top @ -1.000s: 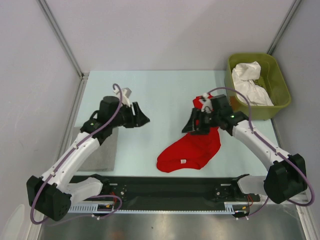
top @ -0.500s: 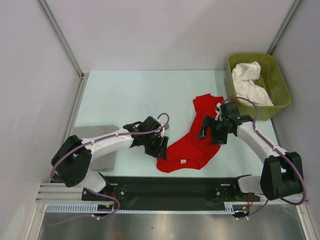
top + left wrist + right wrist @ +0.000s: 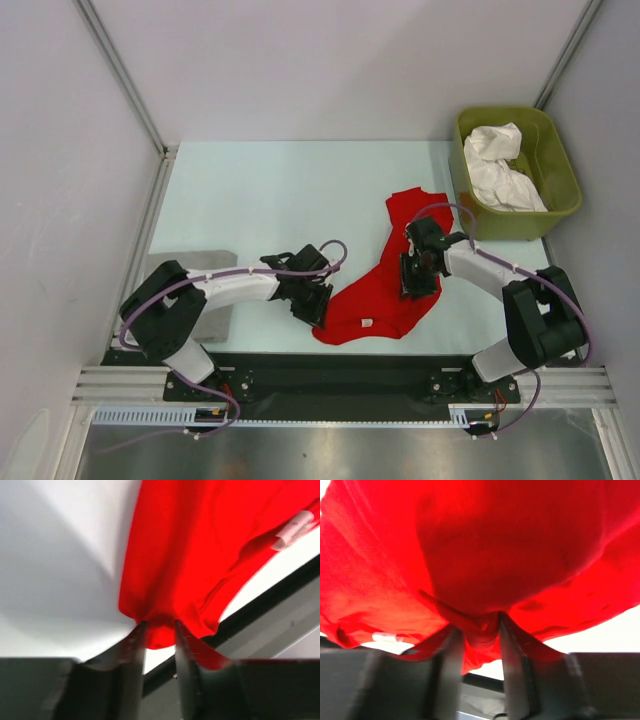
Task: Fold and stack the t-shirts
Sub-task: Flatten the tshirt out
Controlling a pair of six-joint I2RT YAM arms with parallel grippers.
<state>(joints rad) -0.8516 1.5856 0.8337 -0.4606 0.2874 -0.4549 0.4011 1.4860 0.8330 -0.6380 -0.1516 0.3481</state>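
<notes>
Two grips closed on the soft bright red cloth t-shirt (image 3: 385,290), left gripper (image 3: 159,625) and right gripper (image 3: 482,625) apart, likely for spreading.

The far half of the table (image 3: 280,190) lies bare from the left wall (image 3: 70,200) across to the red shirt, giving either arm wide room to pass there. The tub, heaped with white shirts (image 3: 500,165), blocks the far right corner, and the pad (image 3: 222,320) lies flat at the near left, partly under the left arm (image 3: 240,285). Along the front the red shirt (image 3: 385,300) fills the gap between the left gripper (image 3: 315,310) and the right gripper (image 3: 418,285), both pinched onto it, with the black rail (image 3: 330,368) closing the near edge just beside its hem.
</notes>
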